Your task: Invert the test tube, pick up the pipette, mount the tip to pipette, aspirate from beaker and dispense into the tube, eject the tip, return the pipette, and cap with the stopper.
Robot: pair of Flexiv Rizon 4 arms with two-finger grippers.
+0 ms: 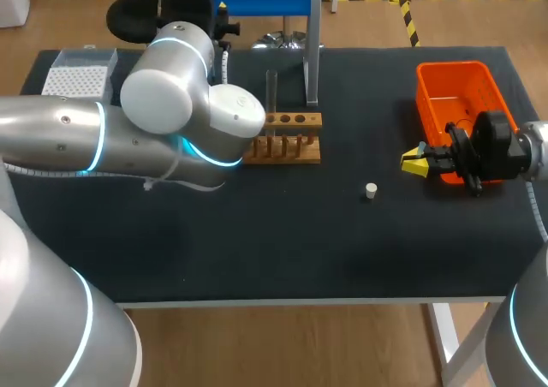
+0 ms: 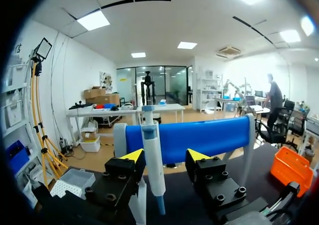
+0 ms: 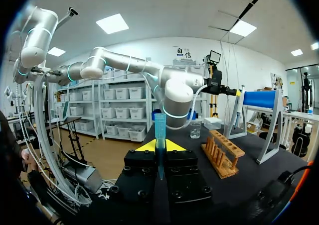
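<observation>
Right gripper (image 3: 160, 146) clamped on the pipette tip (image 3: 160, 125); left gripper (image 2: 165, 156) half open, pipette (image 2: 151, 153) dead ahead at twelve o'clock.

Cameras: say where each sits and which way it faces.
Head view: above and behind, looking down on the table; both arms show.
Left wrist view: left arm, facing the pipette; open left gripper around it.
Right wrist view: right arm, facing the rack; right gripper holds the pipette tip.
Shared: rack, head and right wrist.
</observation>
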